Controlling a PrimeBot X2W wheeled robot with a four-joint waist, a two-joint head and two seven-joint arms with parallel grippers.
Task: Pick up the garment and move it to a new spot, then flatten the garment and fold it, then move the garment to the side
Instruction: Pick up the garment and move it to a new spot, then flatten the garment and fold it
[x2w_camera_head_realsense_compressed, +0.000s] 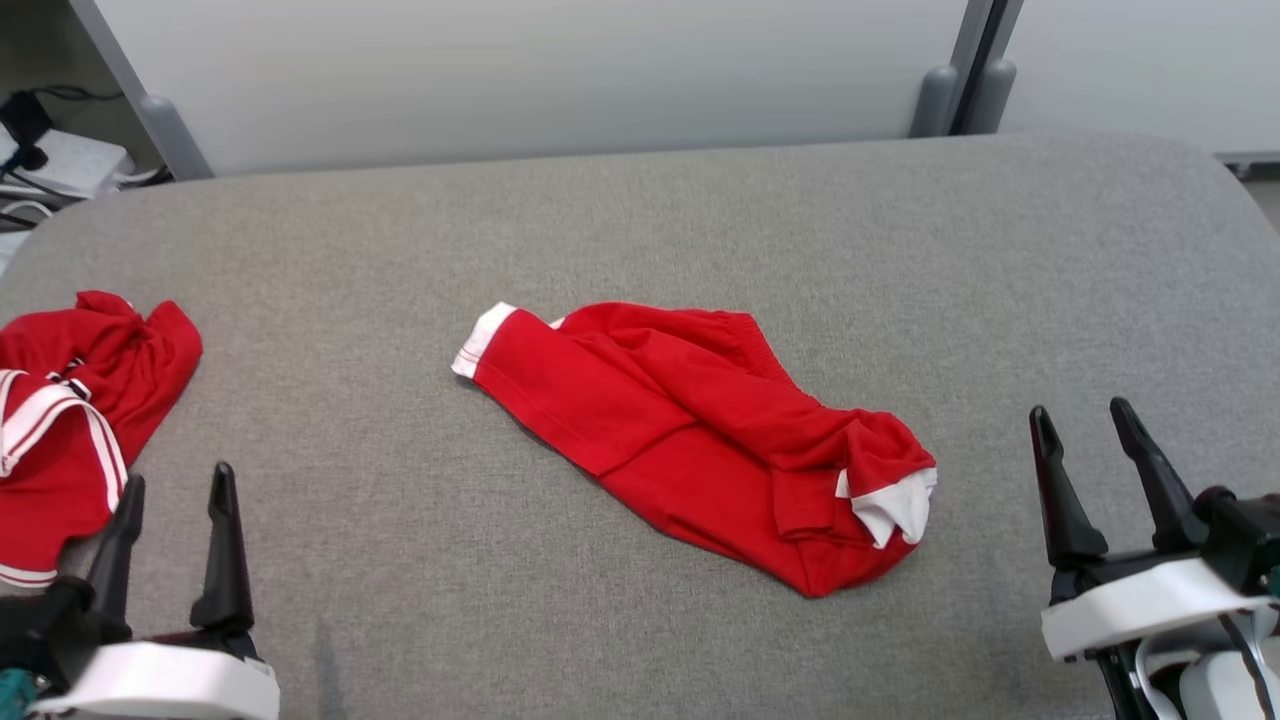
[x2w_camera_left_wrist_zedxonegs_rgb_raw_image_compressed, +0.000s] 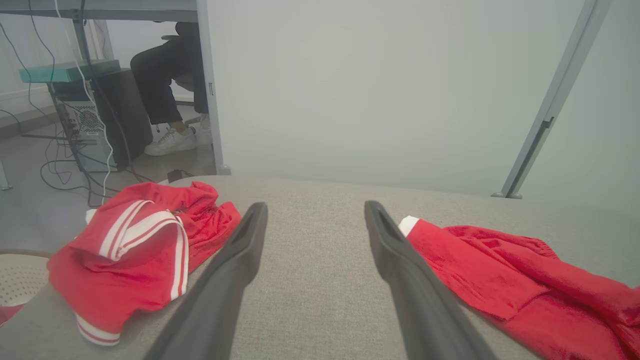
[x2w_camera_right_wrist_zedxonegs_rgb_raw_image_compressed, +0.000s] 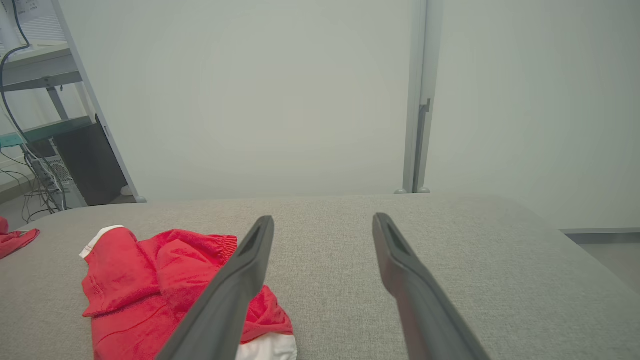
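Note:
A red garment with white cuffs (x2w_camera_head_realsense_compressed: 700, 435) lies crumpled in the middle of the grey table (x2w_camera_head_realsense_compressed: 640, 230); it also lies low right in the left wrist view (x2w_camera_left_wrist_zedxonegs_rgb_raw_image_compressed: 505, 280) and low left in the right wrist view (x2w_camera_right_wrist_zedxonegs_rgb_raw_image_compressed: 150, 290). My left gripper (x2w_camera_head_realsense_compressed: 175, 490) is open at the lower left, apart from it, with nothing between its fingers (x2w_camera_left_wrist_zedxonegs_rgb_raw_image_compressed: 240, 250). My right gripper (x2w_camera_head_realsense_compressed: 1085, 425) is open at the lower right, to the right of the garment and clear of it, its fingers (x2w_camera_right_wrist_zedxonegs_rgb_raw_image_compressed: 395, 250) over bare cloth.
A second red garment with white stripes (x2w_camera_head_realsense_compressed: 70, 420) is heaped at the table's left edge (x2w_camera_left_wrist_zedxonegs_rgb_raw_image_compressed: 135, 250). Pale partition panels (x2w_camera_head_realsense_compressed: 560, 70) stand behind the table. Beyond the left edge are a computer tower, cables and a seated person's legs (x2w_camera_left_wrist_zedxonegs_rgb_raw_image_compressed: 165, 85).

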